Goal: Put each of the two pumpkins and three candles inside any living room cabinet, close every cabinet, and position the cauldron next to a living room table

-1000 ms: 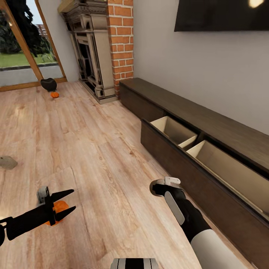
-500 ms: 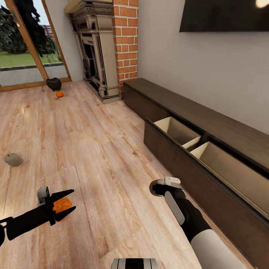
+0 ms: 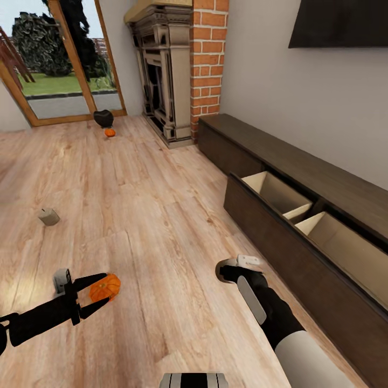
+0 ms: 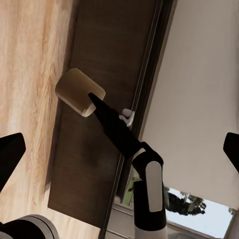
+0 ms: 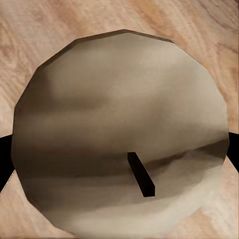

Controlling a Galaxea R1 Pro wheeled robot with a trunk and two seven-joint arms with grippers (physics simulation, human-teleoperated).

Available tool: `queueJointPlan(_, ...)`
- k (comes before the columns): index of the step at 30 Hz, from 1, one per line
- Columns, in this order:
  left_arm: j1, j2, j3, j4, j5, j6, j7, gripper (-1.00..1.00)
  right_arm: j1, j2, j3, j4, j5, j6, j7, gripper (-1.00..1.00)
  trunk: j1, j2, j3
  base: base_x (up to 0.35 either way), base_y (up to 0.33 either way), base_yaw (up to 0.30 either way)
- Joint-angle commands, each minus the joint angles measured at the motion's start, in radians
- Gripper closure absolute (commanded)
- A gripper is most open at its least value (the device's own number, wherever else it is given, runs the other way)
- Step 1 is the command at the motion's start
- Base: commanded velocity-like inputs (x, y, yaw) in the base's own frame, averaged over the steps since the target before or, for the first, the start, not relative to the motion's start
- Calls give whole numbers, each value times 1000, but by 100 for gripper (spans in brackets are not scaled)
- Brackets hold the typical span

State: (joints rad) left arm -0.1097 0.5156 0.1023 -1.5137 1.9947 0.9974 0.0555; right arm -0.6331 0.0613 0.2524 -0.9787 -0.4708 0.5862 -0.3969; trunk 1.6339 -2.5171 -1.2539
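Observation:
My right gripper (image 3: 226, 271) points down at the floor, shut on a cream candle (image 5: 119, 134) whose flat top and dark wick face the right wrist camera; the left wrist view shows that candle (image 4: 79, 92) at the fingertips. My left gripper (image 3: 102, 292) is open low over the floor. An orange pumpkin (image 3: 111, 282) lies on the floor at its fingertips, and nothing sits between the fingers. A second candle (image 3: 48, 216) lies on the floor to the left. Far back, the black cauldron (image 3: 103, 118) stands with the other pumpkin (image 3: 110, 132) beside it. The dark cabinet (image 3: 258, 156) runs along the right wall, its drawer (image 3: 280, 194) pulled open.
A fireplace (image 3: 161, 70) and a brick column (image 3: 207, 64) stand at the back, with a glass door (image 3: 59, 70) to their left. A dark TV (image 3: 345, 21) hangs on the wall above the cabinet. Wooden floor (image 3: 140, 205) stretches between me and the fireplace.
The whole view has shifted, so the camera moved: fireplace, cabinet and floor objects slid right in the picture. The near pumpkin now shows at the left fingertips. Both arms keep their pose.

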Motion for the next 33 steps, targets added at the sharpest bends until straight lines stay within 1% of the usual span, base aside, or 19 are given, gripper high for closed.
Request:
queueJointPlan(1,-1,0,0,-1,6,3,6,-100,0,0,2,-2,-11,1,-11,100,0,0,-1,-28,0,272)
queueJointPlan(8,-1,0,0,-8,7,4,6,-100,0,0,2,-2,-11,1,-11,100,0,0,-1,-7,0,273)
queueJointPlan(13,0,0,0,-6,7,4,6,-100,0,0,2,-2,-11,1,-11,100,-3,1,19,0,0,234)
queueJointPlan(25,-1,0,0,-3,7,4,6,-100,0,0,2,-2,-9,1,-8,100,-8,4,65,0,0,31)
queueJointPlan(33,-1,1,0,-3,7,4,6,-100,0,0,2,-2,-9,4,-8,100,-12,6,96,0,0,216)
